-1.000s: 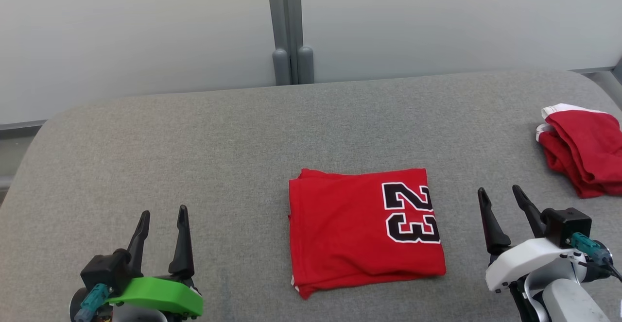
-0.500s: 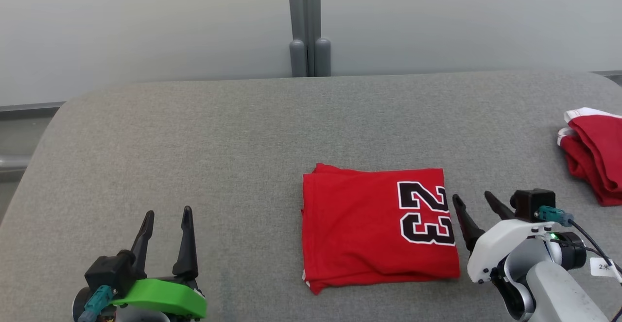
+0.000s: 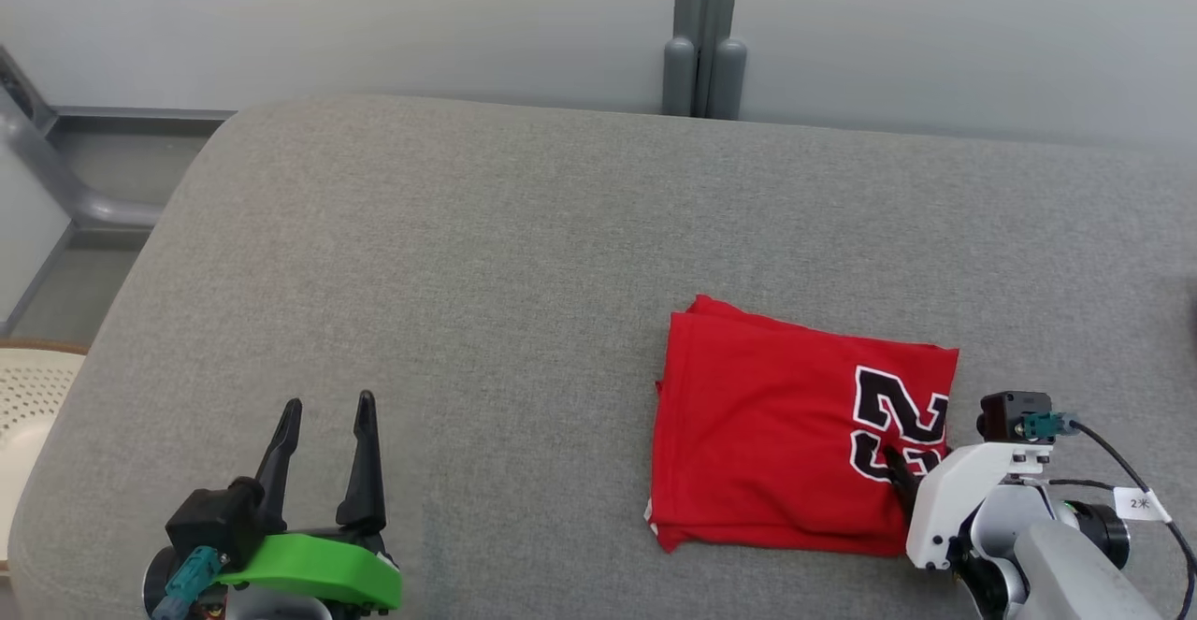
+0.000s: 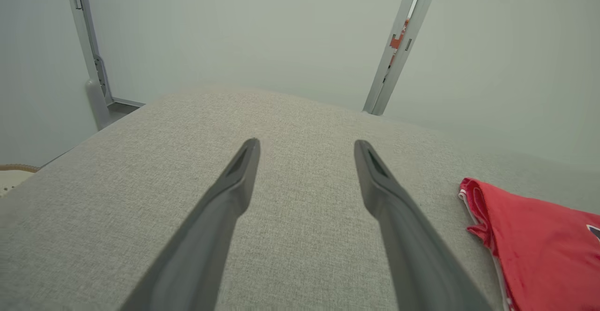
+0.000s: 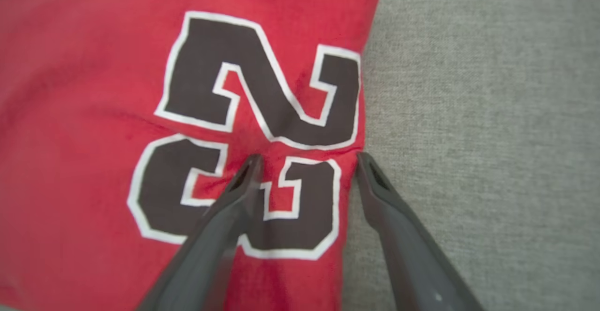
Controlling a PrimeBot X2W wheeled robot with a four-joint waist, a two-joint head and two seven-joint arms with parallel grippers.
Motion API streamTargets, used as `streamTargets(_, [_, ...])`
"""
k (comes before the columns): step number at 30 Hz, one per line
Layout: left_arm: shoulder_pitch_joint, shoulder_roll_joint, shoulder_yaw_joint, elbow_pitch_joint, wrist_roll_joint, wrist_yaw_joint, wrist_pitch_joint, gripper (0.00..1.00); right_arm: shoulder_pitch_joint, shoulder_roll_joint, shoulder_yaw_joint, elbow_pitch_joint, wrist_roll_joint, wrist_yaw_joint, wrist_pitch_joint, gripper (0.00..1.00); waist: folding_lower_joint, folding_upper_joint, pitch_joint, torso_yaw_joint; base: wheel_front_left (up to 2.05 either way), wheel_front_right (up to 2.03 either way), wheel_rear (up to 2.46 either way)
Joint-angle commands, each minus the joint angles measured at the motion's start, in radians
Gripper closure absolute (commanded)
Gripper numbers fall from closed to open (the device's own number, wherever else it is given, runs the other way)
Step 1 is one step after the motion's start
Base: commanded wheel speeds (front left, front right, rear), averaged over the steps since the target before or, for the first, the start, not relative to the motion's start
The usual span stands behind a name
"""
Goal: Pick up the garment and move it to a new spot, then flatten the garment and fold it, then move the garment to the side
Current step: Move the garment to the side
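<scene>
Folded red garment (image 3: 776, 433) lies front right on the grey cushion (image 3: 468, 274); right gripper (image 3: 905, 482) meets its right edge, left gripper (image 3: 327, 410) hovers spread, front left.

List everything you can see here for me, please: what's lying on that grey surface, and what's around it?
shirt: one, red with a black-and-white 23, folded, on the right part of the table
table: one, grey fabric top, in front of the robot
wall: one, pale grey panels, behind the table
posts: two, grey, between the wall panels
perforated object: one, cream, beyond the table's left end, cut off by the frame
left fingers: two, dark, open, on a green mount, over bare table
right fingers: two, dark, open, on a white mount, at the shirt's numbered edge
</scene>
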Motion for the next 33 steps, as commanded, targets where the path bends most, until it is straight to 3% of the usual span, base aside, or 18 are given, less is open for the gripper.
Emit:
streamTargets(1, [-0.004, 0.002, 0.005, -0.004, -0.005, -0.003, 0.001, 0.00, 0.005, 0.009, 0.015, 0.034, 0.005, 0.000, 0.038, 0.00, 0.0000, 0.0000, 0.021, 0.033, 0.00, 0.00, 0.00])
streamTargets(6, [-0.003, 0.002, 0.005, -0.005, -0.012, -0.003, 0.001, 0.00, 0.004, -0.001, 0.031, 0.110, -0.022, 0.000, 0.117, 0.00, 0.0000, 0.0000, 0.024, 0.040, 0.00, 0.00, 0.00])
streamTargets(7, [-0.003, 0.002, 0.005, -0.006, -0.014, -0.003, 0.001, 0.00, 0.001, -0.004, 0.029, 0.120, -0.028, -0.001, 0.125, 0.06, 0.0000, 0.0000, 0.025, 0.038, 0.00, 0.00, 0.00])
streamTargets(8, [-0.005, 0.002, 0.003, -0.008, -0.018, -0.003, 0.001, 0.00, 0.000, -0.007, 0.030, 0.132, -0.036, -0.001, 0.140, 0.51, 0.0000, 0.0000, 0.026, 0.036, 0.00, 0.00, 0.00])
streamTargets(9, [-0.006, 0.002, 0.002, -0.009, -0.020, -0.003, 0.001, 0.00, 0.000, -0.009, 0.036, 0.136, -0.044, -0.002, 0.148, 0.70, 0.0000, 0.0000, 0.028, 0.034, 0.00, 0.00, 0.00])
streamTargets(10, [-0.009, 0.002, 0.001, -0.010, -0.025, -0.003, 0.001, 0.00, -0.004, -0.010, 0.039, 0.137, -0.051, -0.002, 0.151, 1.00, 0.0000, 0.0000, 0.031, 0.031, 0.00, 0.00, 0.00])
streamTargets(17, [-0.029, 0.002, -0.008, -0.018, -0.043, -0.003, 0.000, 0.00, -0.055, -0.080, 0.127, 0.089, -0.128, -0.003, 0.177, 1.00, 0.0000, 0.0000, 0.057, 0.006, 0.00, 0.00, 0.00])
streamTargets(22, [-0.043, 0.002, 0.001, -0.035, -0.053, -0.003, 0.001, 0.00, -0.167, -0.234, 0.337, -0.048, -0.193, -0.005, 0.236, 1.00, 0.0000, 0.0000, 0.083, -0.037, 0.00, 0.00, 0.00])
streamTargets(26, [-0.057, 0.002, 0.012, -0.065, -0.061, -0.003, 0.001, 0.00, -0.287, -0.338, 0.490, -0.191, -0.164, -0.001, 0.282, 1.00, 0.0000, 0.0000, 0.112, -0.097, 0.00, 0.00, 0.00])
streamTargets(33, [-0.099, 0.002, 0.009, -0.118, -0.067, -0.003, 0.001, 0.00, -0.471, -0.491, 0.635, -0.343, -0.084, -0.001, 0.339, 1.00, 0.0000, 0.0000, 0.169, -0.215, 0.00, 0.00, 0.00])
